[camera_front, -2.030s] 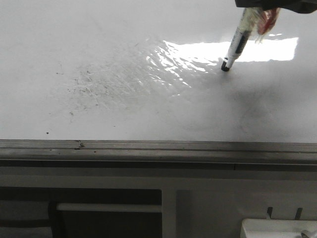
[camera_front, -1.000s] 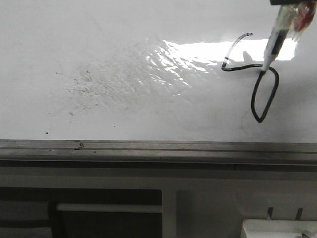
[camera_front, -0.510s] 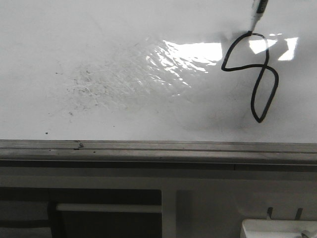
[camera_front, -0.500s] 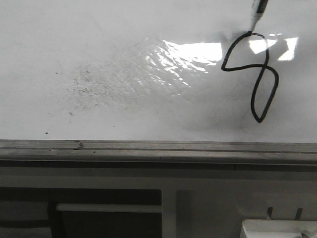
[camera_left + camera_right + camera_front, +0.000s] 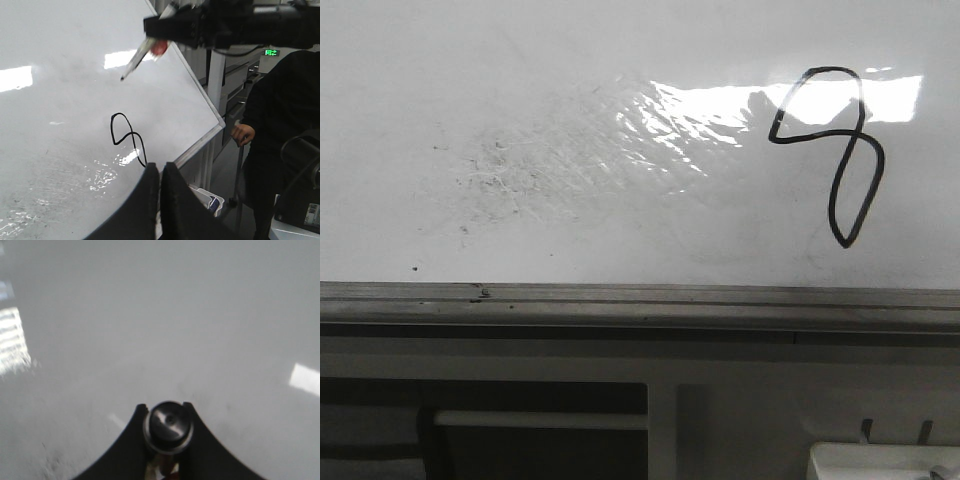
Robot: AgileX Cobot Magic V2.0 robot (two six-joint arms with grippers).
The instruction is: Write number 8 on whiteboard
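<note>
My left fingers [image 5: 150, 200] are pressed together with nothing between them, low in the left wrist view. My right gripper [image 5: 167, 460] is clenched on the marker [image 5: 168, 426], whose round black end fills the gap between the two dark fingers in the right wrist view.

The front view shows neither arm. It gives me the whiteboard [image 5: 570, 60] face-on, with the number 8 [image 5: 832, 150] drawn toward its right side: a wide upper loop lying across a bright patch of glare [image 5: 720, 105] and a narrow, longer lower loop hanging below it. To the left of the figure is a patch of grey smudges [image 5: 520, 170], and the grey metal strip [image 5: 620, 300] runs along the near edge.

Only the left wrist view shows the right arm [image 5: 235, 22] reaching over the board, the marker's white barrel slanting down with its dark tip clear of the surface, well apart from the figure. It also shows a person in black [image 5: 280, 135] standing beside the board's corner.
</note>
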